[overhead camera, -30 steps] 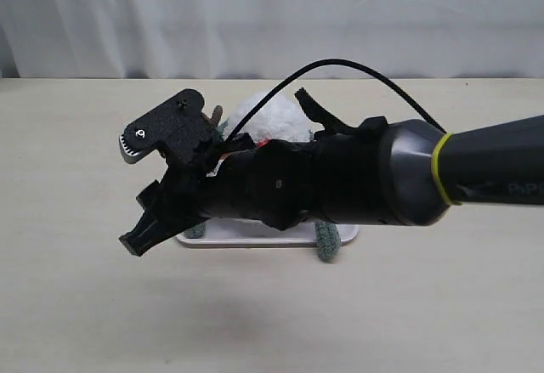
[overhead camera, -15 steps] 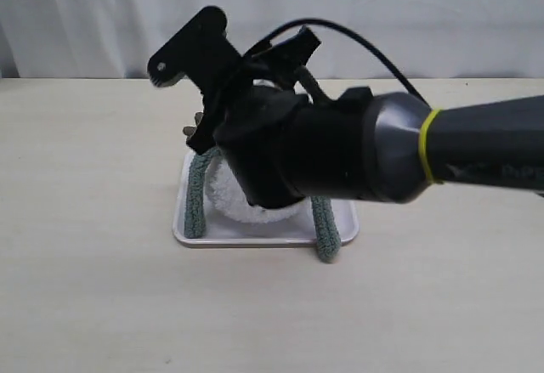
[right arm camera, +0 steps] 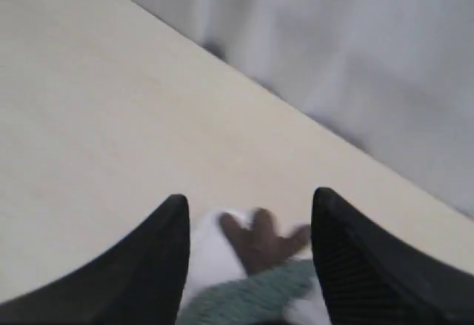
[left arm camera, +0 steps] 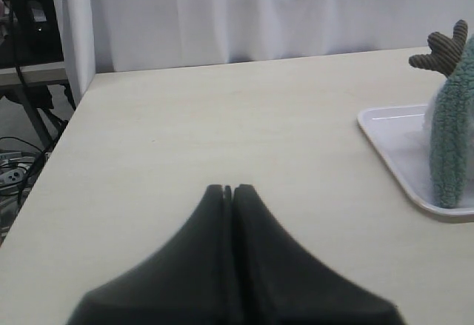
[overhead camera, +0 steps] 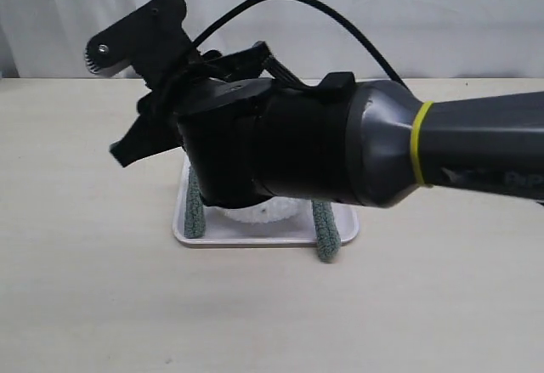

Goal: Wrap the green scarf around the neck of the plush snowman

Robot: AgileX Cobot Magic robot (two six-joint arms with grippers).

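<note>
- The plush snowman (overhead camera: pixel 255 213) sits on a white tray (overhead camera: pixel 263 239) mid-tabletop (overhead camera: pixel 85 305), mostly hidden behind the right arm; its neck cannot be seen
- The green scarf (overhead camera: pixel 325 230) hangs down both sides of the body, one end inside the tray, the other spilling over the front rim
- The right tool (overhead camera: pixel 110 101) hovers above the toy, jaws apart and empty; a brown twig arm (right arm camera: pixel 263 240) and scarf show beneath the gap
- The left tool (left arm camera: pixel 228 190) is closed on nothing, well apart from the tray
- Draping looks done, so crossing the ends around the neck is likely the step in hand
- Next move calls for lowering the spread right tool onto a hanging end without tipping the toy
</note>
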